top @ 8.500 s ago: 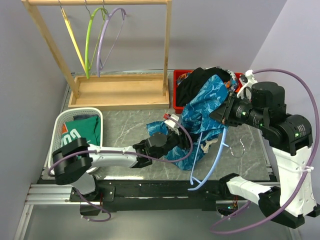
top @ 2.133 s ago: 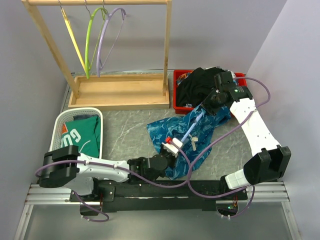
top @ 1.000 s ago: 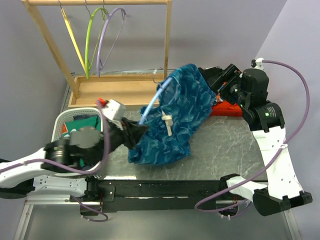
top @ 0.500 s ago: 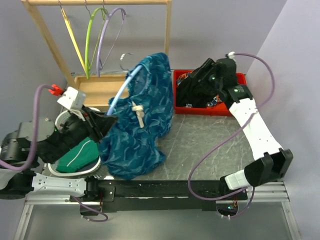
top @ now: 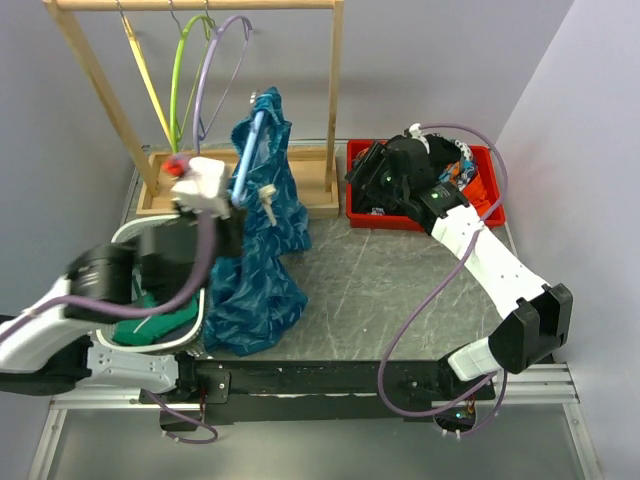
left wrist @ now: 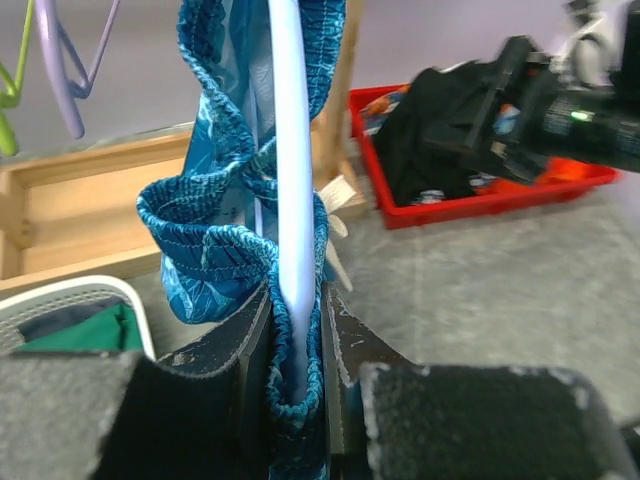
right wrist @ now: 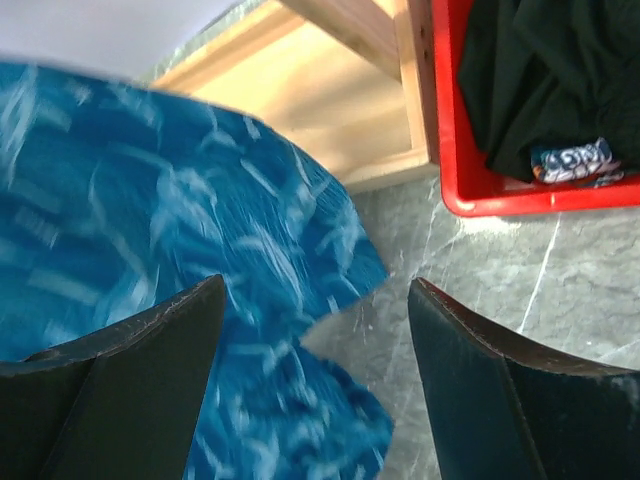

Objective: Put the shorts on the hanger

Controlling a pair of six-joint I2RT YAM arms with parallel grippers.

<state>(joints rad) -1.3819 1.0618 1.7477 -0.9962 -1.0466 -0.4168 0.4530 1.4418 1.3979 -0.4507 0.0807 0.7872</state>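
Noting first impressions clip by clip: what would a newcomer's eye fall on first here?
The shiny blue shorts hang draped over the light-blue hanger, held up before the wooden rack at left, with the left pincer shut on the hanger's bar and the fabric around it. At back right, the red bin of dark clothes stands out, the open right pincer hovering near it.

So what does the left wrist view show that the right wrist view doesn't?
Only the left wrist view: the thin light-blue plastic hanger pinched, with bunched fabric, in the left jaws, plus the lavender hanger and white basket. Only the right wrist view: the right jaws standing open with nothing between them. Both: the shiny blue shorts, the red plastic bin of black clothing, and the wooden rack base.
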